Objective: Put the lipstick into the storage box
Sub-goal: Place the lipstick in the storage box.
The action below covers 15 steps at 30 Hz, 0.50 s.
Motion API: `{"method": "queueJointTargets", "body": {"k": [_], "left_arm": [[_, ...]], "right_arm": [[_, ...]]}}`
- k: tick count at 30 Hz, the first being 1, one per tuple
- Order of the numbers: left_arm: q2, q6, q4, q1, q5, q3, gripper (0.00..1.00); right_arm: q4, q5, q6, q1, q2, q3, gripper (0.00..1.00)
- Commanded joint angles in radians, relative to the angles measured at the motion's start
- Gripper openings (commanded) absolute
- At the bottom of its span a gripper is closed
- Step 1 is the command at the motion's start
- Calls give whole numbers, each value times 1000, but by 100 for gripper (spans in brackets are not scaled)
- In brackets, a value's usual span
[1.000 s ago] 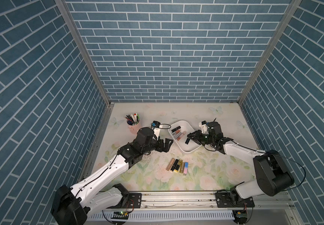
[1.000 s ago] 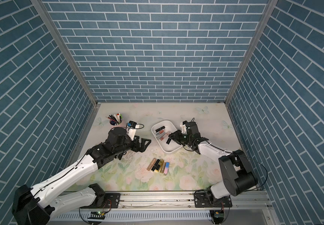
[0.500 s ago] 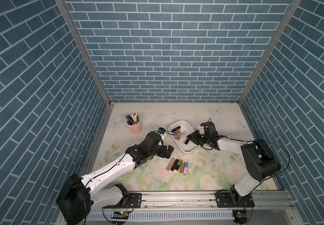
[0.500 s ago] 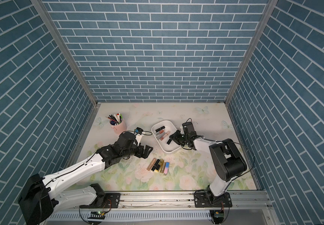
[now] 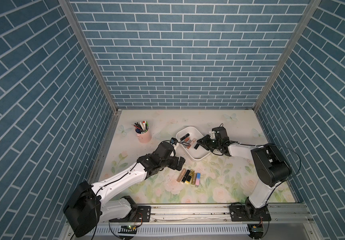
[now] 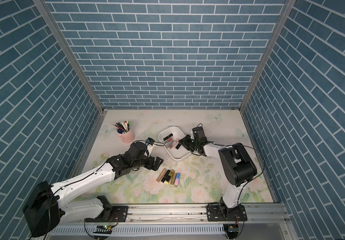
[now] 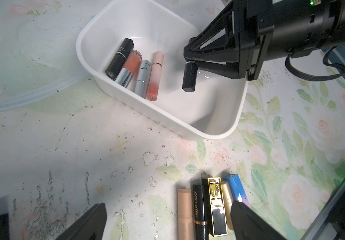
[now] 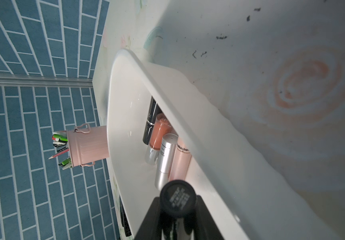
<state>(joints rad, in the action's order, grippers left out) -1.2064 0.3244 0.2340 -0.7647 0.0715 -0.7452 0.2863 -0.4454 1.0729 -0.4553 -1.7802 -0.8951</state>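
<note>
The white storage box (image 5: 196,159) (image 6: 175,159) (image 7: 167,122) (image 8: 167,104) lies mid-table with several lipsticks (image 7: 134,70) (image 8: 163,145) side by side at one end. My right gripper (image 5: 198,143) (image 6: 181,142) (image 7: 192,62) (image 8: 177,203) reaches over the box and is shut on a black lipstick (image 5: 196,146) (image 7: 189,78) (image 8: 177,197), which hangs by one end above the box's bare floor. My left gripper (image 5: 181,163) (image 6: 158,163) (image 7: 168,207) is open, low over the table beside a row of several lipsticks (image 5: 189,176) (image 6: 169,176) (image 7: 209,205).
A pink pen cup (image 5: 144,136) (image 6: 127,135) (image 8: 88,145) full of pens stands at the back left. Blue brick walls close in the table on three sides. A metal rail runs along the front edge.
My left gripper has come forward and down toward the row of lipsticks on the table. My right arm's elbow has swung back while its gripper stayed over the box with the black lipstick.
</note>
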Motion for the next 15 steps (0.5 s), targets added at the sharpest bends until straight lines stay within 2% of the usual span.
{"method": "queueJointTargets", "body": {"k": [1,15], "left_arm": [[-5,-13,1,-4,-5,7,100],[7,-7,10,-8,-16,9,100]], "right_arm": [[-14,4,-1,-2,-41,2,30],[-4,-19,-9,-2,-13,16,37]]}}
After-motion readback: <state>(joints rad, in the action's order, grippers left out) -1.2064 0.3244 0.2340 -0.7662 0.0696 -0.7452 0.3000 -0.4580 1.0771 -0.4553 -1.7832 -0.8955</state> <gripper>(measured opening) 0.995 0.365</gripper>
